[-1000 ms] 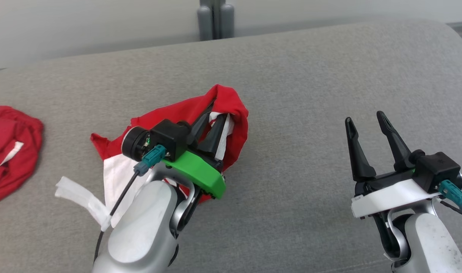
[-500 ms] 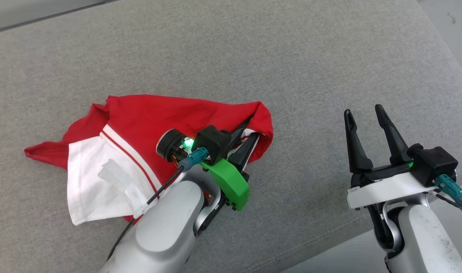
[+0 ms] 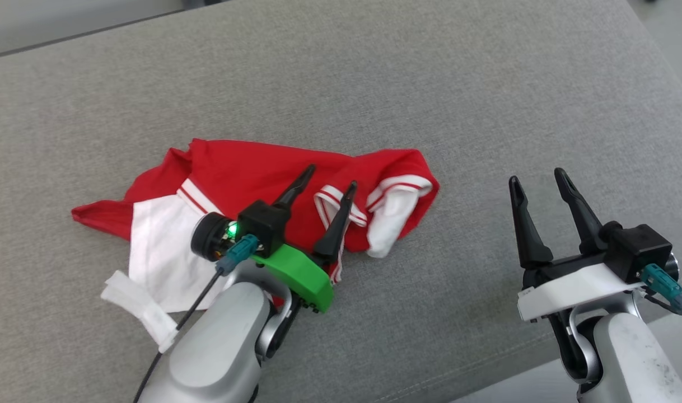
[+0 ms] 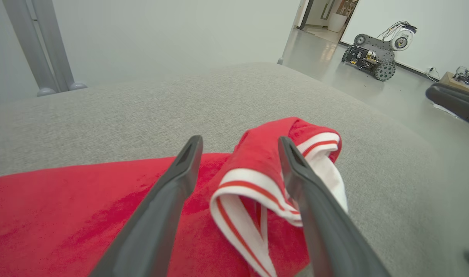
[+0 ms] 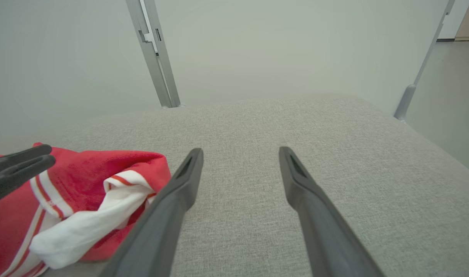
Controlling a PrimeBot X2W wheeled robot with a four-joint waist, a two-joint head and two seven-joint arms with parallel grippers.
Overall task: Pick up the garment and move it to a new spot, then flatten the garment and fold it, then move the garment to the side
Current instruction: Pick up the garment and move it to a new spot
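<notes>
Left-side tool first: in the head view the left tool (image 3: pixel 331 175) stood wide open over the middle of the red-and-white garment (image 3: pixel 251 168), gripping nothing. The garment lay crumpled on the grey fabric surface (image 3: pixel 374 84), left of centre in the frame, with a white panel at lower left and a rolled sleeve (image 3: pixel 397 207) at its right end. The right tool (image 3: pixel 536 174) hung at lower right, equally spread and empty, well apart from the cloth.

In the left wrist view the two dark fingers framed a striped cuff (image 4: pixel 253 181) doubled over on the red body. Whether the right-hand finger touched it or merely passed just beside it could not be told.

In the right wrist view the right tool pointed over bare surface, with the rolled sleeve at the lower left of the frame.

Flattening looked to be the step in hand. It would probably go best with the right tool pinching the rolled sleeve nearest it and the left tool taking the red corner at the far left. The two could then draw apart low over the surface, so the doubled cuff unrolled instead of bunching. A pinch on a single layer seemed wiser than a grab into the heap.
</notes>
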